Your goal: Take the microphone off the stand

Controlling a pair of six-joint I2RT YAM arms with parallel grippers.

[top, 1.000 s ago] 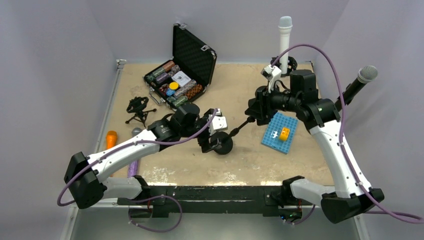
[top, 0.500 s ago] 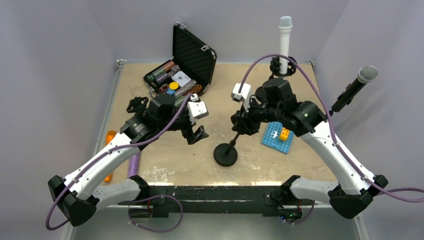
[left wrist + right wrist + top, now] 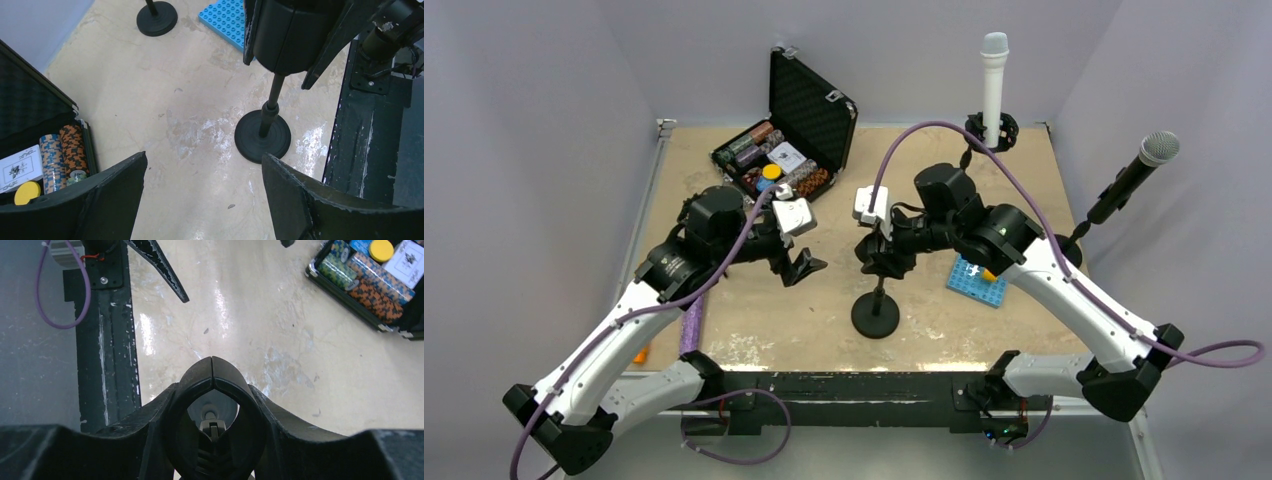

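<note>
Blk stand (image 3: 876, 312) upright mid-table, round base, top inside R tool (image 3: 881, 265)

The left gripper (image 3: 804, 268) has left the foot of the little stand (image 3: 876, 316) and pulled back toward 9 o'clock. The right gripper (image 3: 882, 262) moved toward 8 o'clock. The stand leaned before; now it stands straight, its foot nearer 6 o'clock.

Matt black stand (image 3: 251, 141) on worn beige table (image 3: 150, 95) with glossy patches
</note>
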